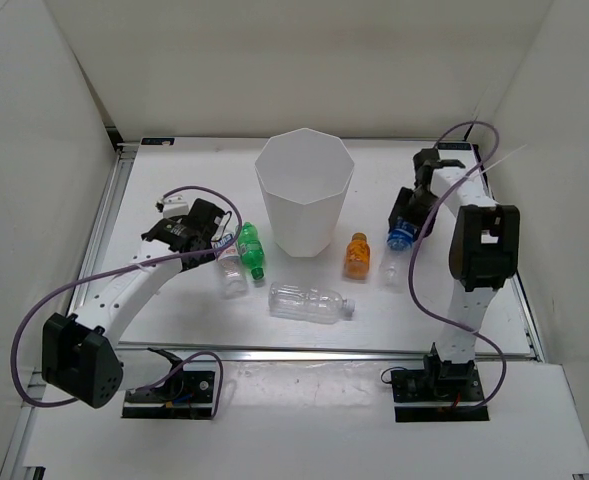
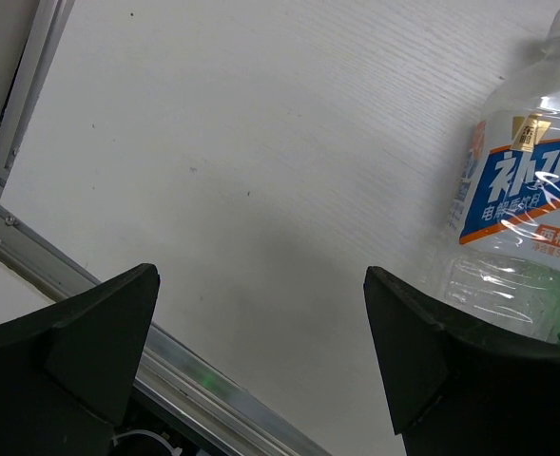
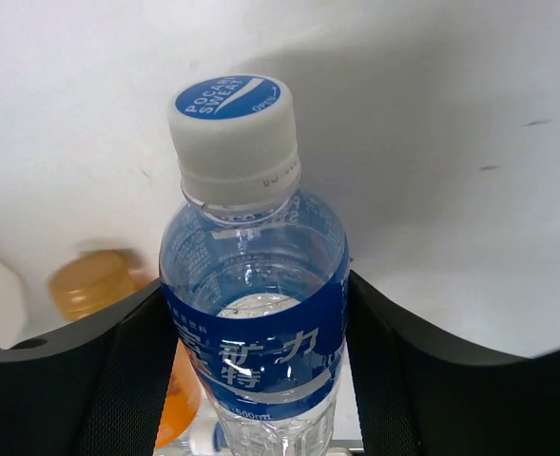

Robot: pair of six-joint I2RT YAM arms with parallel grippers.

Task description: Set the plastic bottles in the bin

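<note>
Between the right jaws sits the blue-labelled bottle, clamped mid-label

Light bright and even, given from above; white table nearly washed out. Soft shadow thrown at bin base. Glare streaks seen on small clear bottle. Orange bottle blurred behind sharp blue-labelled bottle.

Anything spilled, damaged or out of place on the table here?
Nothing spilled or damaged. The bin stands upright; the green bottle, small clear bottle and larger clear bottle lie on their sides near it. The right gripper clasps the blue-labelled bottle.
</note>
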